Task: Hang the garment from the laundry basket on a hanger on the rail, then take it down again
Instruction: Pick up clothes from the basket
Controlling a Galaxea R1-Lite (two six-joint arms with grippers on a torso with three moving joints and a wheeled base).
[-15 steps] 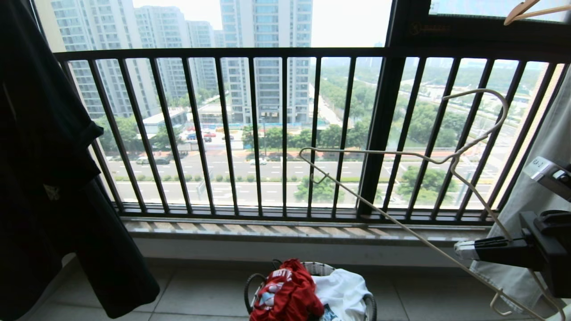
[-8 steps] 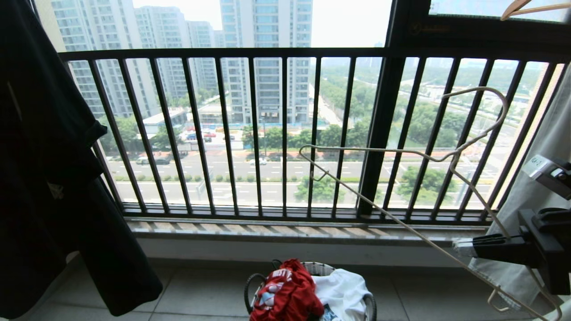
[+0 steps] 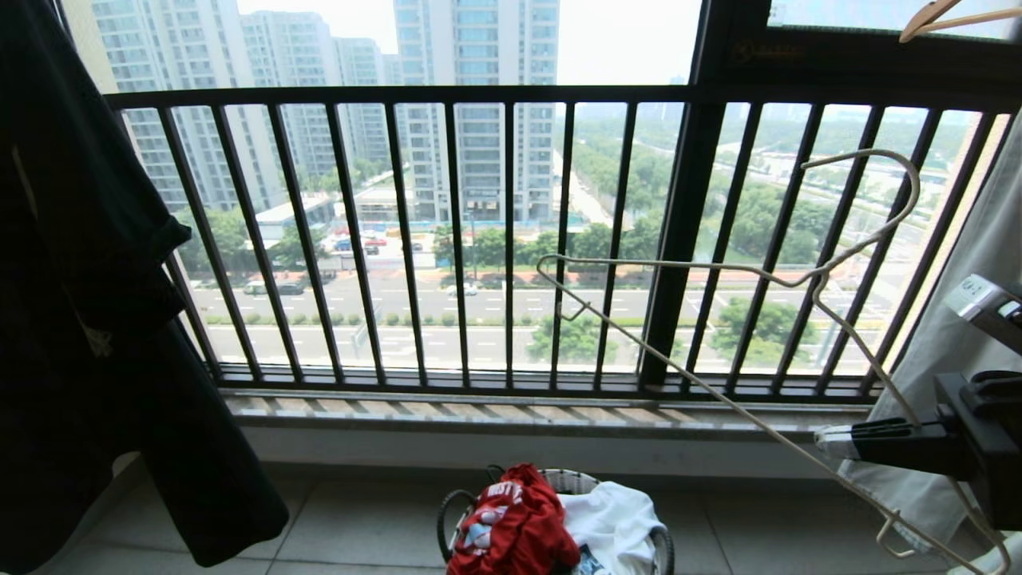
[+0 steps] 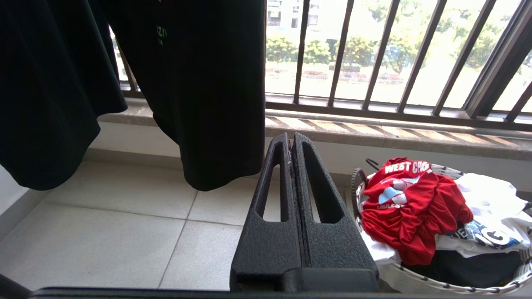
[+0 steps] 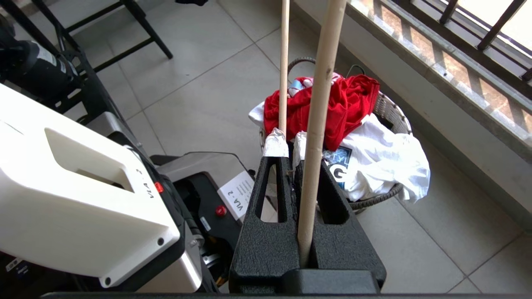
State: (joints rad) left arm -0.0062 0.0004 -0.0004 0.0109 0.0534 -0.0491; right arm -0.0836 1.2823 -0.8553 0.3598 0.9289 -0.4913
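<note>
We've got the head cam facing the window railing; both wrist cams look down closer, all sharing the laundry basket.

The laundry basket runs off the head view's bottom edge. The hanger has its lower corner cut off at the bottom right edge.

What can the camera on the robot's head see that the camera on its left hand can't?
Only the head view shows the hanger and the right gripper shut on it. Only the left wrist view shows the left gripper, shut and empty. Both show the red garment in the laundry basket, the black T-shirt and the window railing.
</note>
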